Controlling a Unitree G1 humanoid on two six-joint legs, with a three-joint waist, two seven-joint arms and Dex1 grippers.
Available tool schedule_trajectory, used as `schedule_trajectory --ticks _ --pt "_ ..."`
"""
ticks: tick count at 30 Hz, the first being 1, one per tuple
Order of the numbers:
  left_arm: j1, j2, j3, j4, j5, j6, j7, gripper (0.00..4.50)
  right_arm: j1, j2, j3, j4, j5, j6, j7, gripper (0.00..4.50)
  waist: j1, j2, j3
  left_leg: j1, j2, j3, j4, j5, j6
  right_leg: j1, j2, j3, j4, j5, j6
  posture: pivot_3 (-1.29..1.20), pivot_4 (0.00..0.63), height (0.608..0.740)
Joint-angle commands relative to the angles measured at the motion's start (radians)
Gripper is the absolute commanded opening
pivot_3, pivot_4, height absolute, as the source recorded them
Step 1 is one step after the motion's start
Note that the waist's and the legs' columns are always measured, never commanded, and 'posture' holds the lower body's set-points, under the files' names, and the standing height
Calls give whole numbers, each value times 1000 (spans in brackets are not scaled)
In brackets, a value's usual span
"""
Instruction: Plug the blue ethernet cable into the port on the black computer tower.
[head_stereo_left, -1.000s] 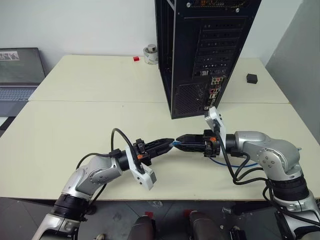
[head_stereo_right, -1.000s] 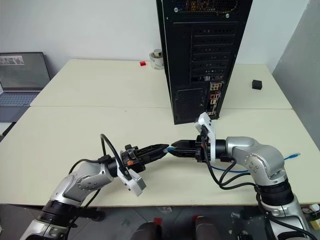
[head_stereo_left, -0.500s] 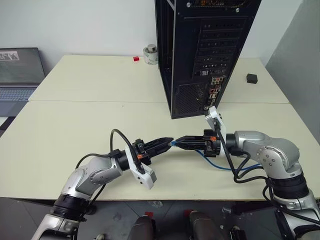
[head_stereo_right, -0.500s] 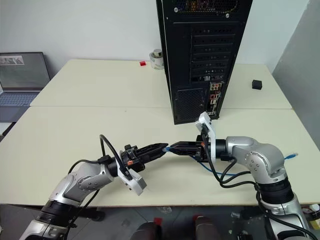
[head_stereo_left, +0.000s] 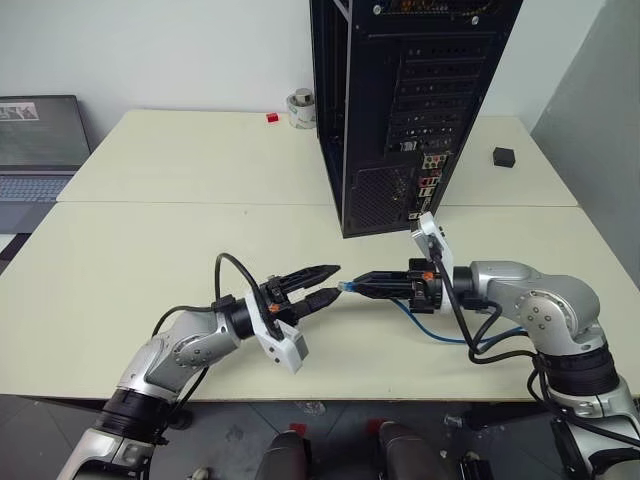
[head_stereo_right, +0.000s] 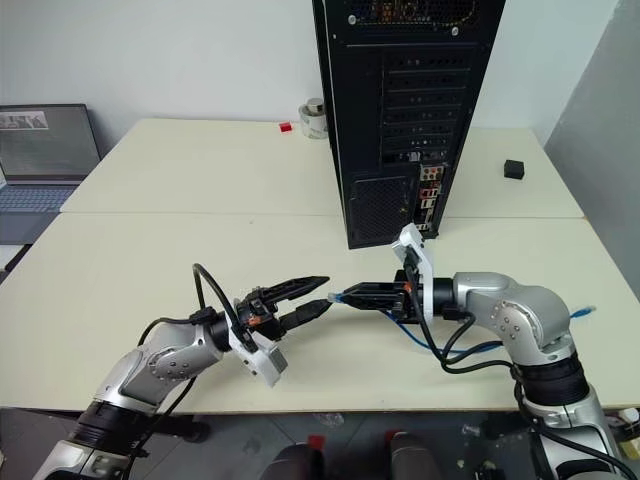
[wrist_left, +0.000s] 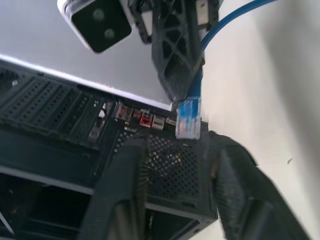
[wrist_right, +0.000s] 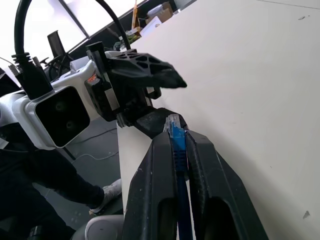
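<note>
The blue ethernet cable (head_stereo_left: 432, 331) is pinched just behind its clear plug (wrist_left: 188, 118) by my right gripper (head_stereo_left: 352, 286), which is shut on it and points left over the front table. The rest of the cord sags in a loop under the right arm, and its other end (head_stereo_right: 590, 312) lies at the table's right edge. My left gripper (head_stereo_left: 328, 283) faces the plug tip with its jaws open, the tip of the lower finger right by the plug and the other finger higher up. The black computer tower (head_stereo_left: 420, 100) stands upright behind them, its rear panel with ports (head_stereo_left: 428, 186) turned towards me.
A laptop (head_stereo_left: 35, 140) sits at the far left. A tape roll (head_stereo_left: 300, 108) and a small red piece (head_stereo_left: 271, 118) lie on the back table left of the tower. A small black cube (head_stereo_left: 503, 156) rests to its right.
My left gripper has opened and let go of the plug end. The right gripper closed on the cable behind the plug. Both hands stayed in place.
</note>
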Motion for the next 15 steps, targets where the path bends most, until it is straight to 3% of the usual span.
schedule_trajectory --ticks 1,6,11,15 --pt "6 9 -10 -4 -87 44 -38 2838 -16 -13 -31 -18 11 -15 -1 29 0 0 0 0 0 0 0 0 0 0 0 0 0 0 0 0 150 740" --pt "42 -20 -23 -59 -295 296 -169 3830 -20 -25 -74 5 -16 -43 -37 29 -1 0 0 0 0 0 0 0 0 0 0 0 0 0 0 0 150 740" --pt "80 -127 -2 -246 -551 781 -227 3854 -17 -13 -148 3 -67 -103 -150 29 -2 0 0 -1 0 -1 0 0 0 0 0 -1 0 0 0 0 150 740" --pt "51 -183 -7 -351 -632 1083 -216 3854 4 -14 -143 -20 -202 -227 -260 29 -2 0 0 -1 0 -1 0 0 0 0 1 -1 0 0 0 0 150 740"
